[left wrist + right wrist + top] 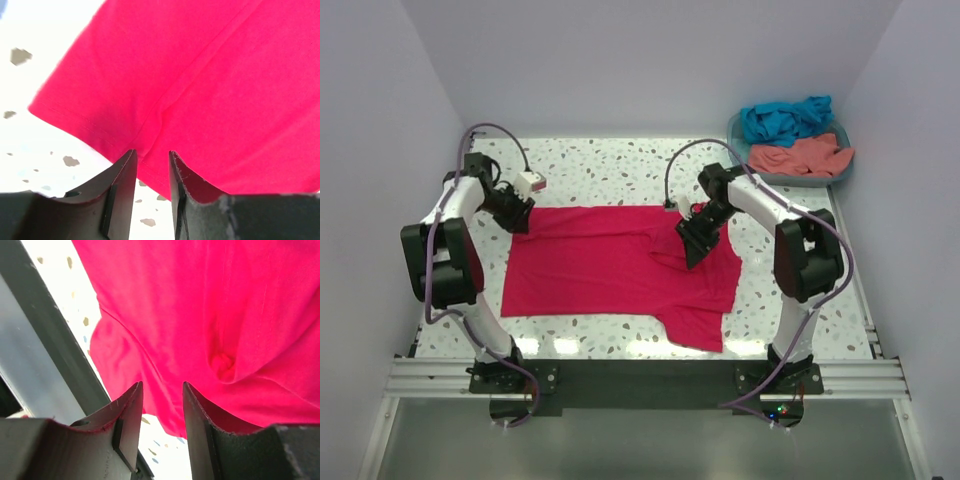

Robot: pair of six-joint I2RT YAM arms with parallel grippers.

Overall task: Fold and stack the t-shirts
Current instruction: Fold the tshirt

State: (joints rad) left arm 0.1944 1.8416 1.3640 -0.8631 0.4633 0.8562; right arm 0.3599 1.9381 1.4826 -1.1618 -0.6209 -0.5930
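Left pincer point(151, 152) and right pincer point(162, 384) gape over your unfolded crimson shirt point(610, 265); teal shirt point(785, 118) and coral shirt point(800, 157) wait in the basket point(790, 181).

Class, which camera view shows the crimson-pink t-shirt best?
Top external: nearly the whole crimson-pink t-shirt is in frame, spread on the table. Each wrist view shows only a close patch of its cloth.

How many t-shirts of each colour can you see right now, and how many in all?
Crimson-pink t-shirt, spread on the table: 1
Teal-blue t-shirt, bunched in the basket: 1
Salmon-coral t-shirt, in the basket: 1
Total: 3
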